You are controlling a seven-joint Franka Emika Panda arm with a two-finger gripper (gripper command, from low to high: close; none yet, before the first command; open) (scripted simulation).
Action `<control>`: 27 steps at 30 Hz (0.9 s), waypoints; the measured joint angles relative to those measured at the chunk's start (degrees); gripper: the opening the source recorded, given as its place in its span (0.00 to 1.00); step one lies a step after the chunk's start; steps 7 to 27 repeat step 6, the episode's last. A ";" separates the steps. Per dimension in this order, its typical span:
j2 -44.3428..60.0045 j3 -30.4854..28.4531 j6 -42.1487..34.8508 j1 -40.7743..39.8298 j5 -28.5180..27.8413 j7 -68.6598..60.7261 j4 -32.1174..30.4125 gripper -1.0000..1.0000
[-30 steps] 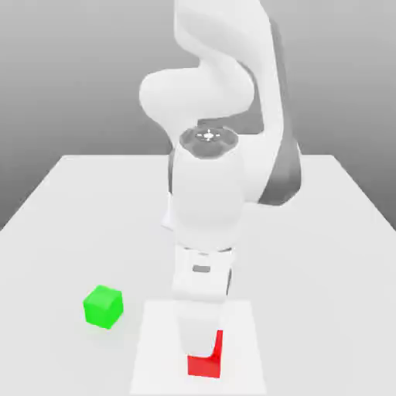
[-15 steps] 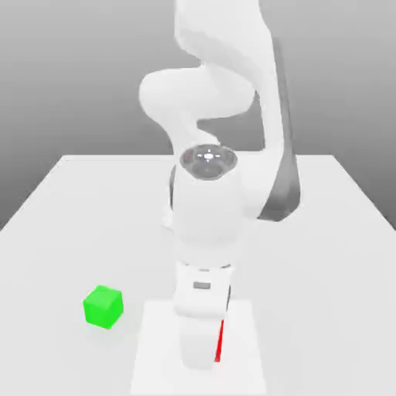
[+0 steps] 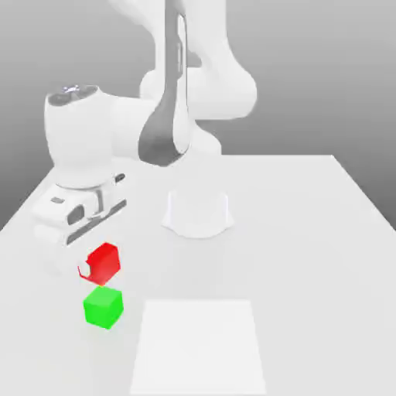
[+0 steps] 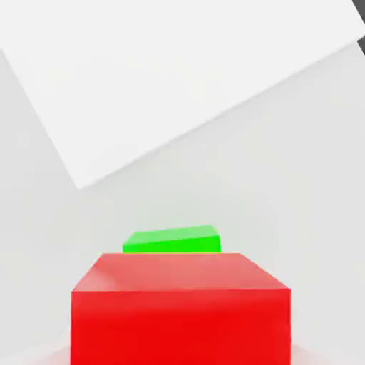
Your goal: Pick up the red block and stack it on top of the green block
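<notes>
One gap remains: the gripper (image 3: 87, 267), clamped on the red block (image 3: 103, 261), hangs just above the green block (image 3: 103, 306), which sits on the table (image 3: 325, 232) at six o'clock, slightly offset.

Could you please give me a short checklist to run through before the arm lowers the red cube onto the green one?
1. Small smooth red cube gripped by the hand: ok.
2. Red cube lifted off the white table: ok.
3. Small smooth green cube resting flat and unobstructed on the table: ok.
4. Red cube above the green cube, with a gap between them: ok.
5. Exact alignment of the two cubes: cannot tell.
</notes>
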 joint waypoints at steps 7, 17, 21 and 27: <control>6.12 2.75 5.29 -1.03 8.07 -5.72 0.14 1.00; 6.12 2.75 5.29 -1.03 8.07 -5.72 0.14 1.00; 6.12 2.75 5.29 -1.03 8.07 -5.72 0.14 1.00; 6.12 2.75 5.29 -1.03 8.07 -5.72 0.14 1.00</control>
